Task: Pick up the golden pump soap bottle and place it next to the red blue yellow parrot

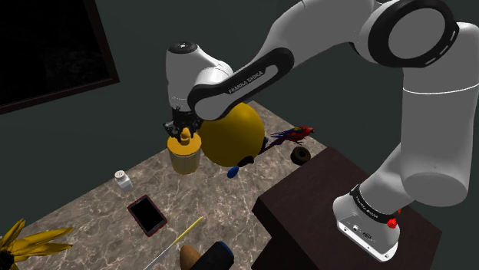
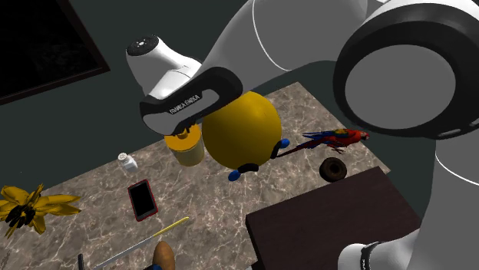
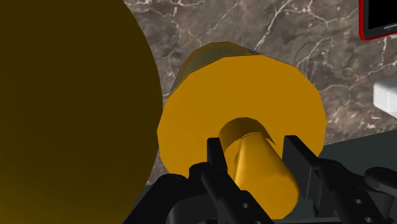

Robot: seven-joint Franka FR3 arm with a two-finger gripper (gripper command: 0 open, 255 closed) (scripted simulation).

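Marbled brown stone is covering the table [image 1: 92, 207], with a dark wall rising behind it. The gripper [image 1: 183, 130] is reaching straight down, its black fingers [image 3: 215, 159] clasping the pump neck of the golden soap bottle [image 1: 186, 157]. The bottle is standing upright on the table, just beside a big yellow egg-shaped thing [image 1: 234, 134]. Past that, the red, blue and yellow parrot [image 1: 295, 134] is resting well apart from the bottle.
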